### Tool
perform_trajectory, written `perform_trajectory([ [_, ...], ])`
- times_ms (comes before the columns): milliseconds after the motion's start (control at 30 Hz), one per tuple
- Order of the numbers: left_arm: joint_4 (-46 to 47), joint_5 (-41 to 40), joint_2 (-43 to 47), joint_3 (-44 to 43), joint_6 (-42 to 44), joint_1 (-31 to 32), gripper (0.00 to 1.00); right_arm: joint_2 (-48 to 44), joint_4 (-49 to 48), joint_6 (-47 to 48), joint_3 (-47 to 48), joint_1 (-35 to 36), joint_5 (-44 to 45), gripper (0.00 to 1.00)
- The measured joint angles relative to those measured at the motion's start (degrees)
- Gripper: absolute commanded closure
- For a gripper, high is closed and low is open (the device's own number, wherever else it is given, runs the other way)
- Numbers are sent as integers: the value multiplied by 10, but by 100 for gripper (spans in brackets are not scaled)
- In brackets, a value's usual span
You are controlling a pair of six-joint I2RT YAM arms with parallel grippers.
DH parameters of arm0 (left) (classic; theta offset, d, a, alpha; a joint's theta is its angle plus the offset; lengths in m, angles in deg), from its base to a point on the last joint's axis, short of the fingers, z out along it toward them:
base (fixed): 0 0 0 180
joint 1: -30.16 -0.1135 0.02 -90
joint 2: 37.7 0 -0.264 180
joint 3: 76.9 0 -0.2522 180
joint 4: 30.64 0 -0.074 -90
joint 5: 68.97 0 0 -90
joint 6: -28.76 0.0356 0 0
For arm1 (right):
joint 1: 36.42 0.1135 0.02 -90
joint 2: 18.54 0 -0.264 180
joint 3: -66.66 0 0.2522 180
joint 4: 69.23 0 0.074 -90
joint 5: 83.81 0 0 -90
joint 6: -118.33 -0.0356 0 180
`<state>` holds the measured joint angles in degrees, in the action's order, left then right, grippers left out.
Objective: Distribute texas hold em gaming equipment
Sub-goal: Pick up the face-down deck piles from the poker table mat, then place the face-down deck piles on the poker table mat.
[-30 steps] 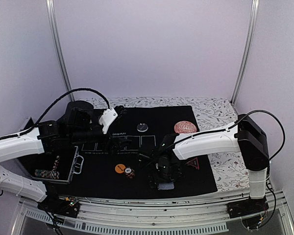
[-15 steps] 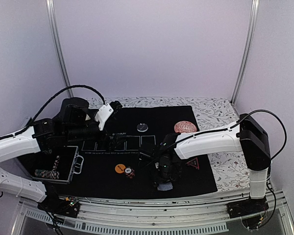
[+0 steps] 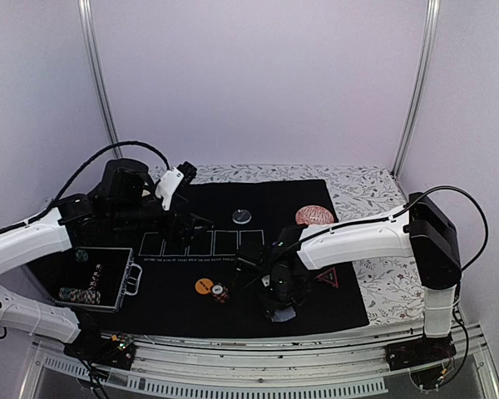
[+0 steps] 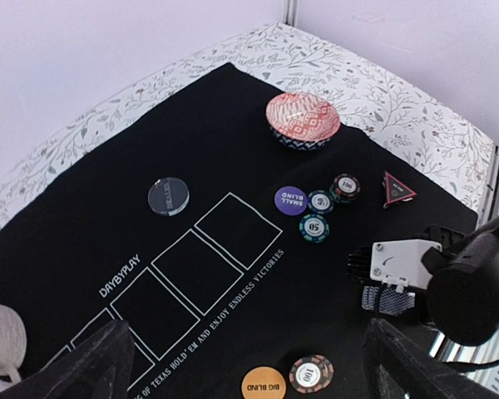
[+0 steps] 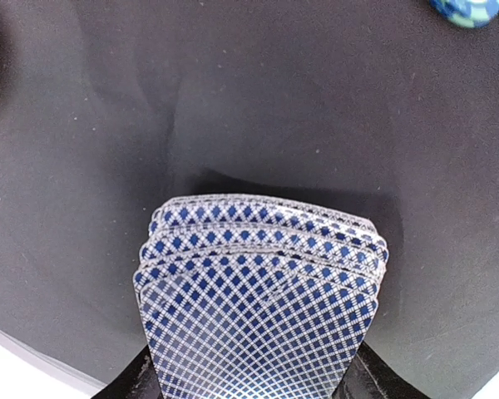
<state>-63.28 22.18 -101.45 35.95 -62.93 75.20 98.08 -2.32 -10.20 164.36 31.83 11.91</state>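
A fanned stack of blue-patterned playing cards [image 5: 258, 291] sits between the fingers of my right gripper [image 5: 254, 378], which is shut on it just above the black mat, near the front edge [image 3: 280, 309]. The cards [image 4: 388, 300] also show in the left wrist view, under the right wrist. My left gripper [image 4: 247, 328] hangs open and empty high over the mat's left part [image 3: 198, 221]. An orange disc [image 4: 263, 384] and a striped chip [image 4: 310, 373] lie together. A purple disc [image 4: 291, 199], three chips [image 4: 320, 201], a black disc [image 4: 168, 196] and a red-edged triangle [image 4: 397, 189] rest on the mat.
A red patterned bowl [image 4: 303, 119] stands at the mat's far right, a cream mug [image 4: 0, 341] at the left. An open case [image 3: 100, 283] holding chips lies at the front left. White card outlines [image 3: 201, 243] mark the mat's middle.
My right gripper has closed on the card stack. The left arm has drawn back and to the left, uncovering the printed card outlines.
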Motion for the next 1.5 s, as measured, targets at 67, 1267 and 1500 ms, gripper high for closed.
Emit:
perform_trajectory([
  [67,-3,20,-13,0,-22,-23,2,-1,0,21,0,0,5,47],
  [1267,15,191,-19,42,-40,-116,2,16,-36,555,31,1,-15,45],
  [1500,12,177,4,42,-24,-117,2,30,-44,572,34,6,3,1],
])
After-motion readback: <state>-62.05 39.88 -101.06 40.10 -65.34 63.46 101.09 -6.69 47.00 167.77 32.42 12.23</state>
